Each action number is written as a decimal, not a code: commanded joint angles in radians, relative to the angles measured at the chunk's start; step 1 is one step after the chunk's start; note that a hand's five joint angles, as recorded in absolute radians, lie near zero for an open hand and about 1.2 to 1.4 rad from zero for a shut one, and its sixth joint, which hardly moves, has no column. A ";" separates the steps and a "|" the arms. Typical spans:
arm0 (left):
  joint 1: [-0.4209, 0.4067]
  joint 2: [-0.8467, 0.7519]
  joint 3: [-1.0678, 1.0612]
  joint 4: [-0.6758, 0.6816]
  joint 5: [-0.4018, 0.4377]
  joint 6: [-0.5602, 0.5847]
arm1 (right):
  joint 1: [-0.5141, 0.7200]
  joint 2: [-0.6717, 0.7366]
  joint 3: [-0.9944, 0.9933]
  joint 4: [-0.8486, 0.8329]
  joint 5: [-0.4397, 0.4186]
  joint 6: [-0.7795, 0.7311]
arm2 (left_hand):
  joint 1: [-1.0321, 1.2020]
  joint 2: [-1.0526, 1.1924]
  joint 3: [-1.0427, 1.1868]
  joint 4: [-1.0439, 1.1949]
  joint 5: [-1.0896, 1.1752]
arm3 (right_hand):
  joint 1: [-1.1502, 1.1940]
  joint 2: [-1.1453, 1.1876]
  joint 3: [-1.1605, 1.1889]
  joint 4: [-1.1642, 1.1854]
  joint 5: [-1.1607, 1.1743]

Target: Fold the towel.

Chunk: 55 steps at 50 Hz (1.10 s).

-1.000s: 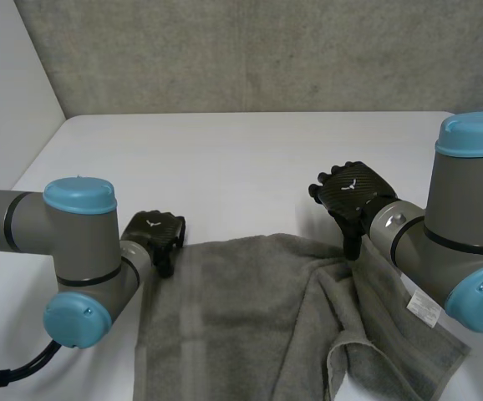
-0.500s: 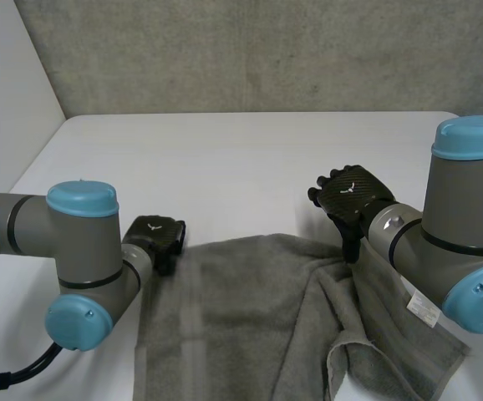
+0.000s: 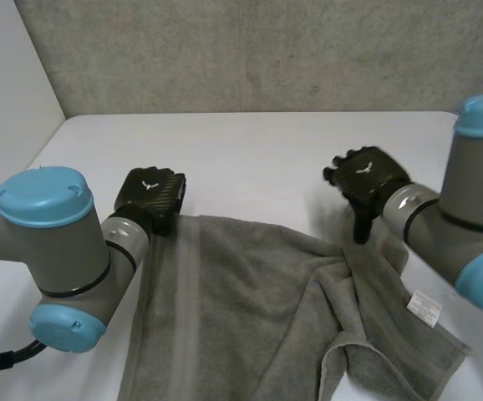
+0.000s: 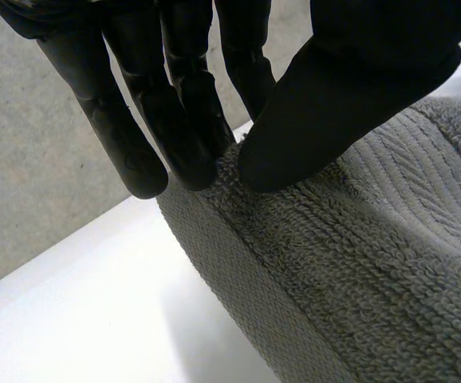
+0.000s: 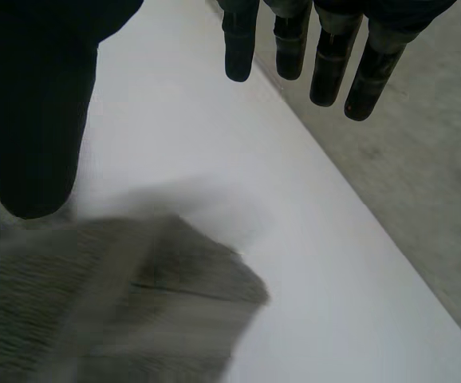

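Observation:
A grey towel (image 3: 250, 317) lies rumpled on the white table (image 3: 250, 159), its right part folded over with a white label (image 3: 424, 307) showing. My left hand (image 3: 148, 199) is at the towel's far left corner. In the left wrist view its fingers (image 4: 175, 120) and thumb (image 4: 350, 88) pinch the towel's edge (image 4: 230, 171) between them. My right hand (image 3: 365, 180) hovers above the towel's far right edge, fingers (image 5: 326, 56) straight and spread from the thumb (image 5: 31, 104), holding nothing. A towel corner (image 5: 175, 271) lies below that thumb.
A grey wall (image 3: 250, 50) stands behind the table's far edge. A white wall (image 3: 7, 83) borders the left side. Bare table stretches beyond the towel.
My left hand has closed its fingers on the towel's far left corner and drawn it up and away. The right hand has lifted slightly and shifted right, staying open.

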 commanded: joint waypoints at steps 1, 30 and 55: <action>-0.018 0.063 -0.016 -0.006 0.002 0.003 | -0.096 0.048 -0.059 0.014 -0.004 0.057 | 0.185 0.182 0.182 0.180 0.190 | -0.034 -0.050 -0.041 -0.056 -0.051; -0.021 0.074 0.126 0.032 0.006 0.127 | -0.081 0.261 -0.395 0.016 0.000 0.044 | 0.185 0.182 0.182 0.180 0.190 | 1.188 1.172 1.181 1.166 1.171; 0.068 0.011 0.135 0.060 -0.093 0.142 | -0.188 0.026 0.200 -0.621 -0.210 0.215 | 0.185 0.182 0.182 0.180 0.190 | 1.188 1.172 1.181 1.166 1.171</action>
